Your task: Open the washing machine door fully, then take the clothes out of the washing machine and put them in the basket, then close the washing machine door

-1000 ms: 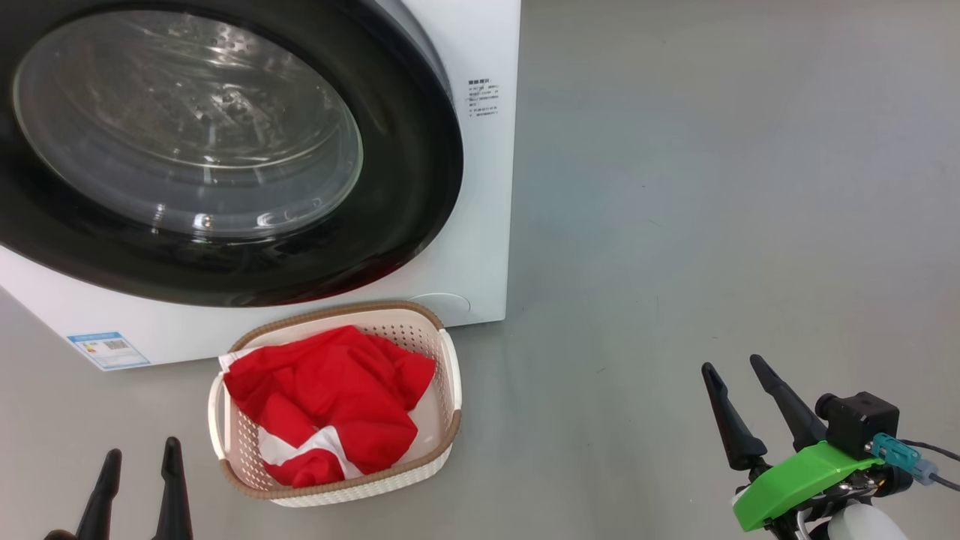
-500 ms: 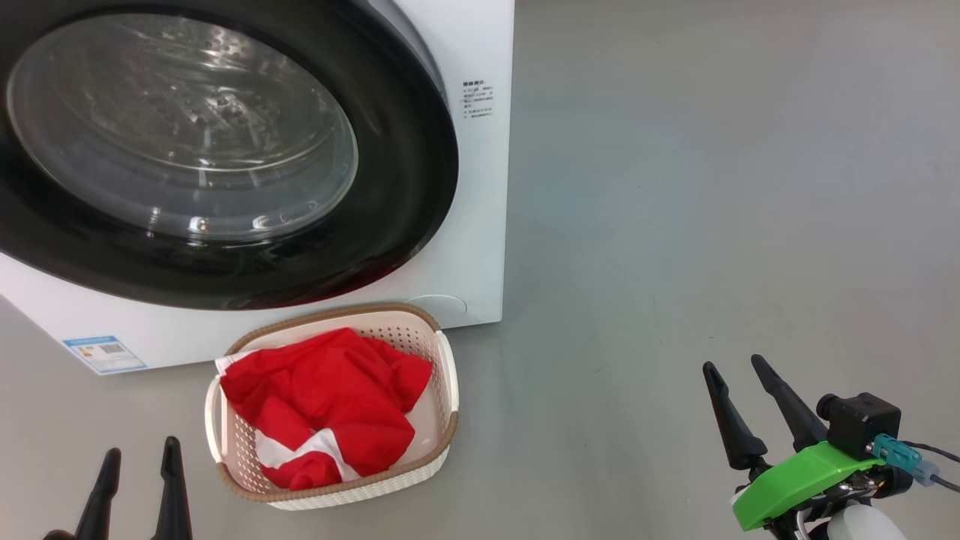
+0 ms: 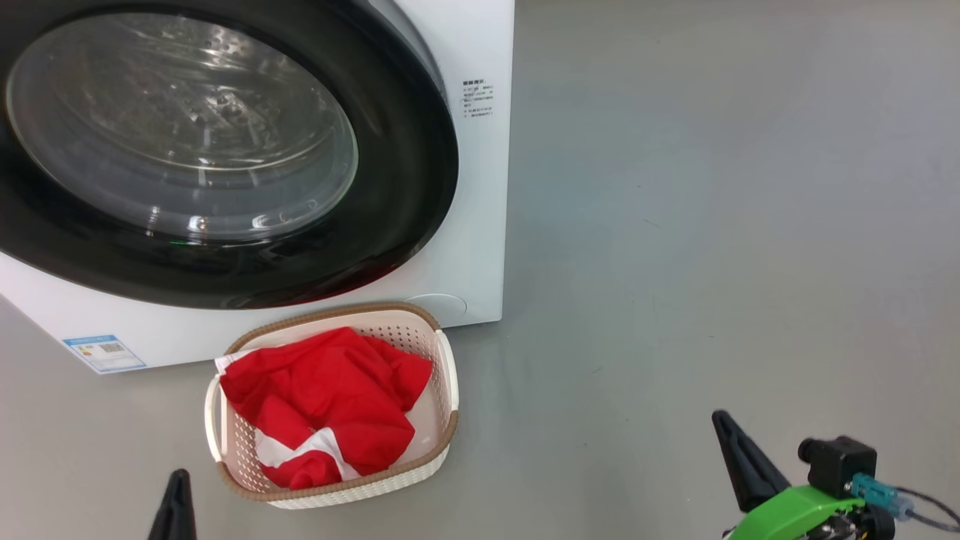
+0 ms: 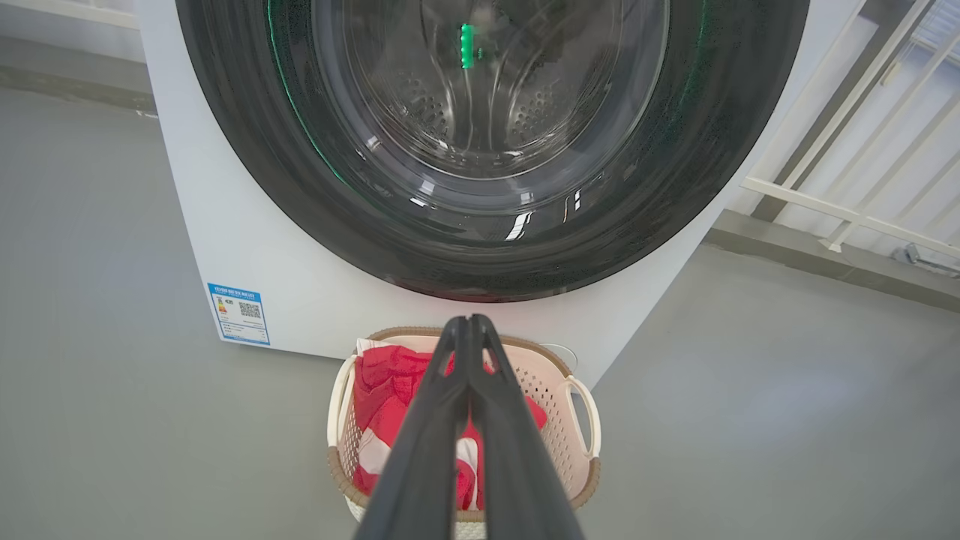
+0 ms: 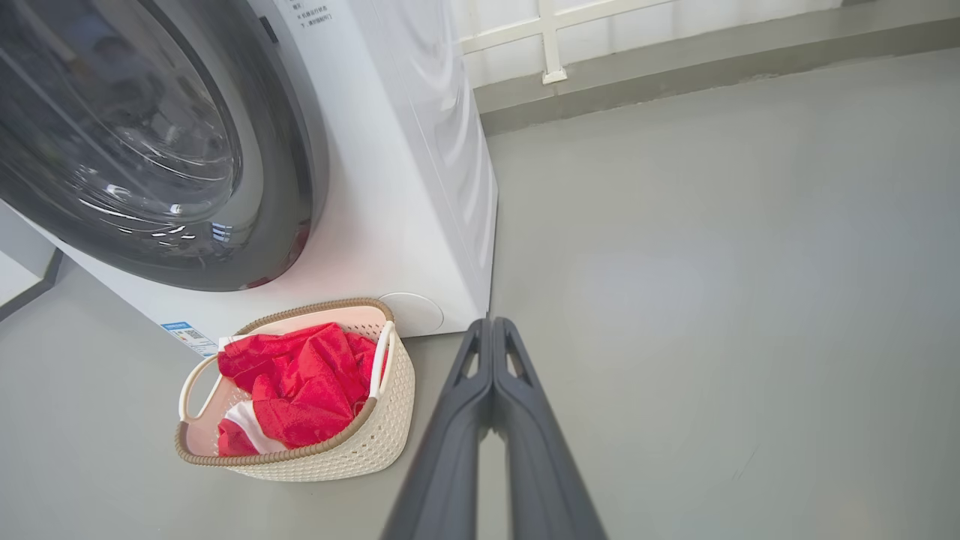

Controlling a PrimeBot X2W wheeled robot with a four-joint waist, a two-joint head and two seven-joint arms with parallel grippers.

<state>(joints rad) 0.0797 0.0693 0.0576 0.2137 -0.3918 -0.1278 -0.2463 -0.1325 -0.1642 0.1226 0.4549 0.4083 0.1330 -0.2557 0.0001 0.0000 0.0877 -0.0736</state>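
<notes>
The washing machine door (image 3: 409, 157) lay flat against the front of the washing machine (image 3: 480, 240). Its wide black rim was glossy, and the perforated drum showed through the clear glass. A small blue label sticker (image 3: 103, 352) sat at the near left corner of the white front.

The basket (image 3: 341, 313) stood on the grey floor (image 3: 712, 225) just in front of the machine, below the lower right part of the door. Its far rim was close to the white panel. The clothes (image 3: 330, 390) lay inside it as a crumpled red heap with white trim showing at the near side, and they covered most of the basket's bottom.

The left tool (image 4: 469, 322) hung above the floor on the near side of the basket. Its two dark fingers were pressed together at the tips with nothing between them. From its wrist camera they pointed over the basket towards the door.

The right tool (image 5: 492, 323) was well to the right of the basket, over bare floor. Its fingers were likewise narrowed until the tips met, and it held nothing. A green mount (image 3: 787, 511) sat behind it. A white railing (image 4: 847, 214) ran along the wall to the right of the machine.
</notes>
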